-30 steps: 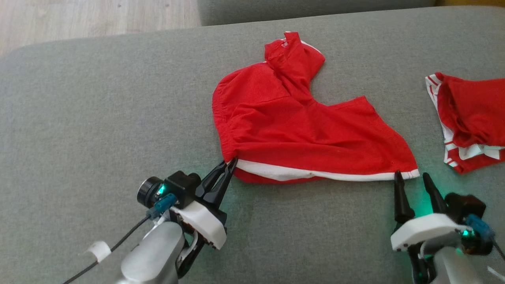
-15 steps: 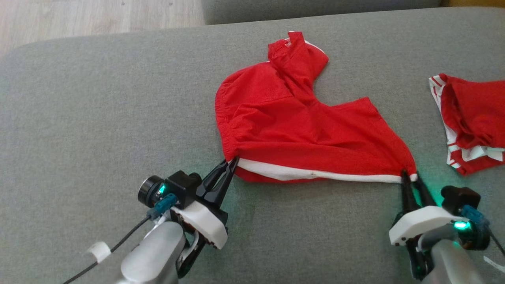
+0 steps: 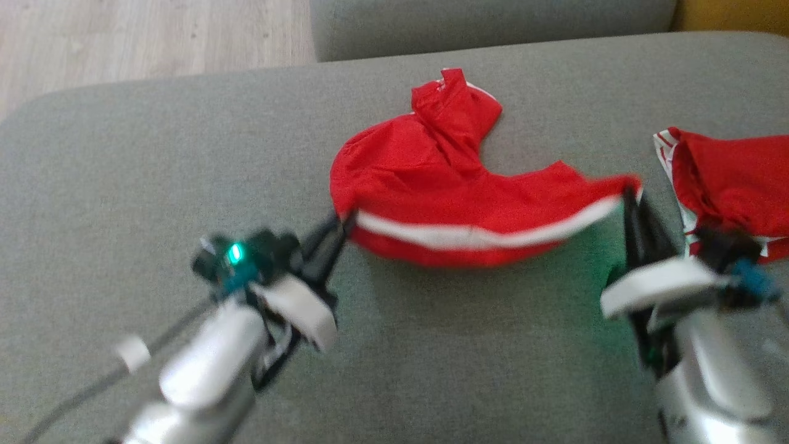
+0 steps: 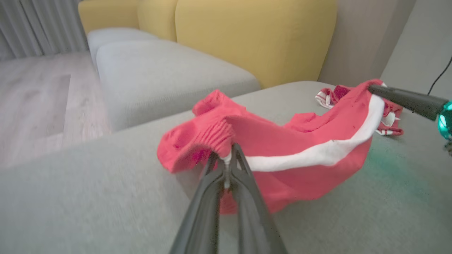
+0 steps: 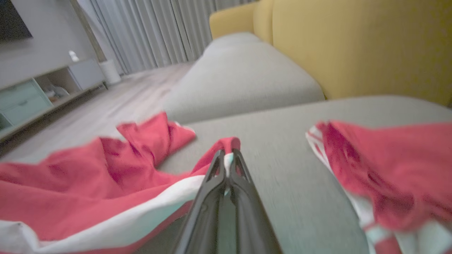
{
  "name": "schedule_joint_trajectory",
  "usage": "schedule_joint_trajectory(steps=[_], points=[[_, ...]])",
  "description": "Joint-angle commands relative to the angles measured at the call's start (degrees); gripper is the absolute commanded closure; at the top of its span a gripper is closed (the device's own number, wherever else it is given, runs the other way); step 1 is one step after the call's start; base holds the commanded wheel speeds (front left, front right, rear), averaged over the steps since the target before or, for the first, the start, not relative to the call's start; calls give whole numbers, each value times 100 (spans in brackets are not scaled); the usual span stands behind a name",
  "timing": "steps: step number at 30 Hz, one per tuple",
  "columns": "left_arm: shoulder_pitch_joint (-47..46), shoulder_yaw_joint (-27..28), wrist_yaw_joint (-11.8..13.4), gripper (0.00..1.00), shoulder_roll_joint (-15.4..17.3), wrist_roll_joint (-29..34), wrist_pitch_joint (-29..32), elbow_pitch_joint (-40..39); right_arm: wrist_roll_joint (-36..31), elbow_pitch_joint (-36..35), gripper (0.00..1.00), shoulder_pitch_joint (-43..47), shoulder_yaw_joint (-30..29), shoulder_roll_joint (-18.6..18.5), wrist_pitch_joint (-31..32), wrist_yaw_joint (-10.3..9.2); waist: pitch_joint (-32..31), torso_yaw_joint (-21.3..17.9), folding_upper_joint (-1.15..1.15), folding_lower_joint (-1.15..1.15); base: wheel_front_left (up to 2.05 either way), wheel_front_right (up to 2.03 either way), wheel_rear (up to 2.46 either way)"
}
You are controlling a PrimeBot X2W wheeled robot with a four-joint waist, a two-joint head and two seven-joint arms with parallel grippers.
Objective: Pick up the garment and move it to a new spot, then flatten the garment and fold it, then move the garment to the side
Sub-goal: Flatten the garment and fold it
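The garment (image 3: 444, 191) is red with a white band along one edge, on the grey sofa cushion (image 3: 123, 185). My left gripper (image 3: 345, 220) is shut on its left corner, seen up close in the left wrist view (image 4: 227, 158). At the other end my right gripper (image 3: 629, 196) is shut on the right corner, and the right wrist view (image 5: 227, 155) shows its fingers pinching the white band. The front edge hangs lifted and stretched between both grippers, while the far part of the garment (image 4: 212, 106) still rests on the cushion.
A second red and white garment (image 3: 727, 179) lies crumpled at the cushion's right, close to my right gripper. Another grey cushion (image 3: 493, 24) lies beyond, with a yellow sofa back (image 4: 254, 38) behind it. Wood floor (image 3: 154, 37) runs past the cushion's far left edge.
My right gripper closed on the garment's right corner. Both grippers then rose and moved away from me, lifting the white-banded front edge off the cushion. The head view shifted slightly.
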Motion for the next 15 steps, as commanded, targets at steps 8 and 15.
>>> schedule_joint_trajectory(steps=[8,15], points=[[-1932,460,-86,100,493,-70,609,-469,769,-1497,100,-1280,567,-665,571,-5,-388,-14,0,0,0,0,0],[-2836,583,-119,100,658,-219,863,-387,801,-2128,100,-1848,699,-896,843,-5,-708,-61,0,0,0,0,0]])
